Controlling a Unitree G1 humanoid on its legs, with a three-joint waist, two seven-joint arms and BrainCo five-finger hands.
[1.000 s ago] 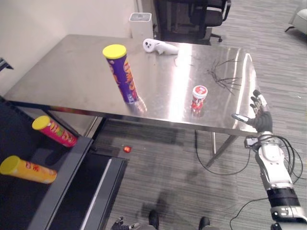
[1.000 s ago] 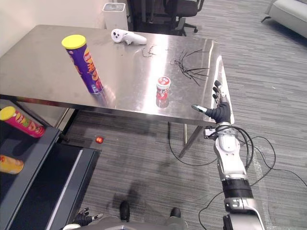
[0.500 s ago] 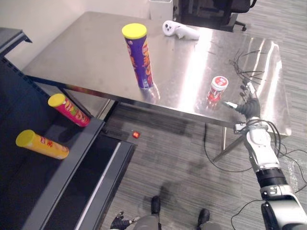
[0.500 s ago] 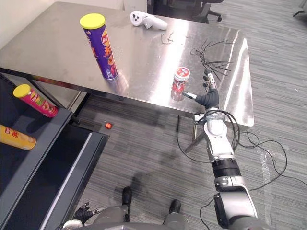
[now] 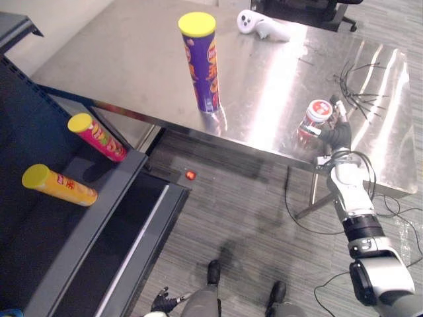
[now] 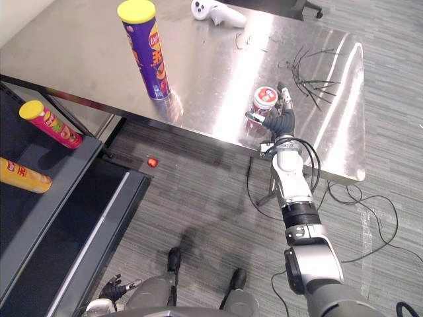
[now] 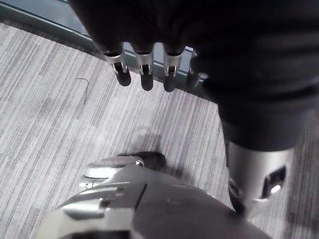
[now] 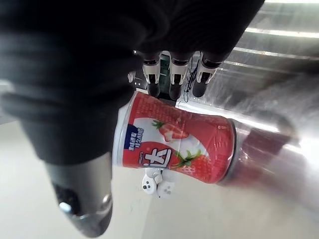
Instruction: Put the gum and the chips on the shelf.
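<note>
Far left, the shelf (image 5: 92, 231), with a pink tube (image 5: 97, 137) and a yellow tube (image 5: 59, 185) lying on it. The left hand (image 7: 146, 74) hangs low over the floor, fingers loose, holding nothing. On the table (image 5: 119, 59) the chips (image 5: 203, 66) stand upright, well apart from the gum (image 5: 315, 119), which stands near the front edge. The right hand (image 6: 283, 122) is right at the gum, fingers straight, thumb spread, nothing gripped yet.

The risk, I'd say: small round gum on slick steel. If one side closes first, it could tip or skid off the edge.

The head views show that edge but leave contact unclear. The right wrist view shows the fingers (image 8: 174, 84) alongside the gum, uncurled.
</note>
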